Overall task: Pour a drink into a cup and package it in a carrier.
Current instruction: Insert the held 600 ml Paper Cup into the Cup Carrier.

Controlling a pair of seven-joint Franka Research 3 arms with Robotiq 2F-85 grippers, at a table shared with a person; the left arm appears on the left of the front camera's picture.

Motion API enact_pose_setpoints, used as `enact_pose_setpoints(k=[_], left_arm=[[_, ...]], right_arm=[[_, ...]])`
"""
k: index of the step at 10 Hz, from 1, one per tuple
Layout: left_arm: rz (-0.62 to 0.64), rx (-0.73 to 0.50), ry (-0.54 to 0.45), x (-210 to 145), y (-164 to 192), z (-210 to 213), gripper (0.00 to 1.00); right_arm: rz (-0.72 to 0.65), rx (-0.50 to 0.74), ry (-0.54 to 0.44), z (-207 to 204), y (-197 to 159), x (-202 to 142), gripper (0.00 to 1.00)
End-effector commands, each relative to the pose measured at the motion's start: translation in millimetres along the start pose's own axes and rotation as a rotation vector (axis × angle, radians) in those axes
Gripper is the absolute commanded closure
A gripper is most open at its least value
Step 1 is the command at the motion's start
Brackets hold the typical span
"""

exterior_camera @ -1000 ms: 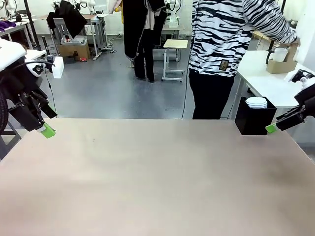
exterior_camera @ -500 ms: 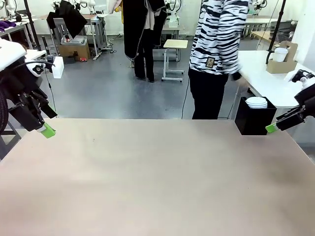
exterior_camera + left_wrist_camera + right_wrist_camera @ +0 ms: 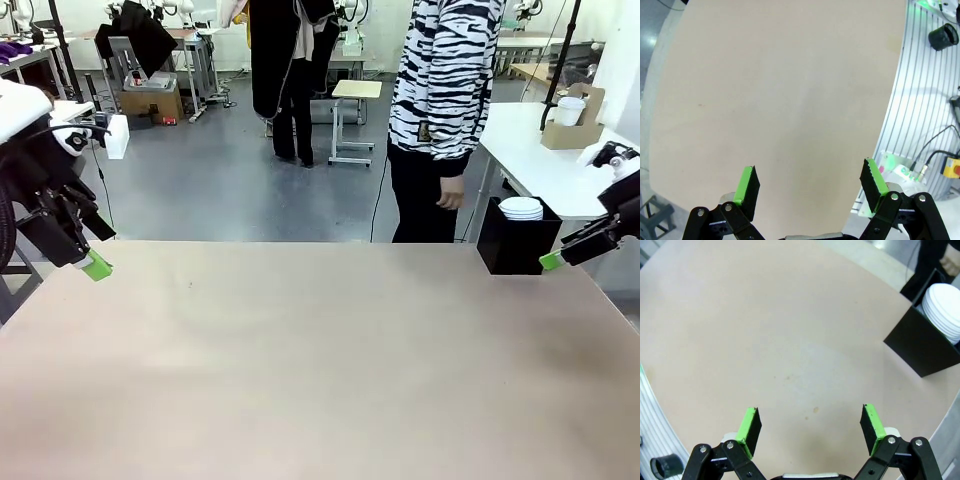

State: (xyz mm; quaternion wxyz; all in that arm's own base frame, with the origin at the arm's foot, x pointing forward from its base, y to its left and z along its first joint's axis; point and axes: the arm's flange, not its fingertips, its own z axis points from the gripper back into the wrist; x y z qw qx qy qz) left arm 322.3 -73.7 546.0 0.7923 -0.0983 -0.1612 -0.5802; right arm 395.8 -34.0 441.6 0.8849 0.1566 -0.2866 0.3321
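Observation:
My left gripper (image 3: 97,266) hovers over the table's left edge, and in the left wrist view it (image 3: 810,172) is open above bare tabletop. At the right edge my right gripper (image 3: 550,261) sits just beside the black box; the right wrist view shows it (image 3: 810,412) open with nothing between the pads. The brown carrier (image 3: 575,130) stands on a white side table at the far right. A white cup (image 3: 569,108) sits in it. The drink is out of view.
A black box (image 3: 517,248) holding a stack of flat white lids (image 3: 521,208) stands at the table's far right corner, also seen as the box (image 3: 922,347) in the right wrist view. A person in a striped top (image 3: 440,90) stands at the far edge, one hand (image 3: 450,195) hanging down.
The person has drawn their arm back from the carrier on the side table and turned to stand at the far edge. Neither arm has moved.

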Motion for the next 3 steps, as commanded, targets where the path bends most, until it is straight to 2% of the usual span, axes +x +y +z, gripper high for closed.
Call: enact_pose_setpoints(k=[1, 3], left_arm=[[0.011, -0.01, -0.009, 0.3, -1.3, 1.3, 0.0], [0.011, -0.01, -0.009, 0.3, -1.3, 1.3, 0.0]], right_arm=[[-0.007, -0.016, 0.011, 0.2, -0.2, 0.1, 0.0], [-0.007, -0.016, 0.011, 0.2, -0.2, 0.1, 0.0]])
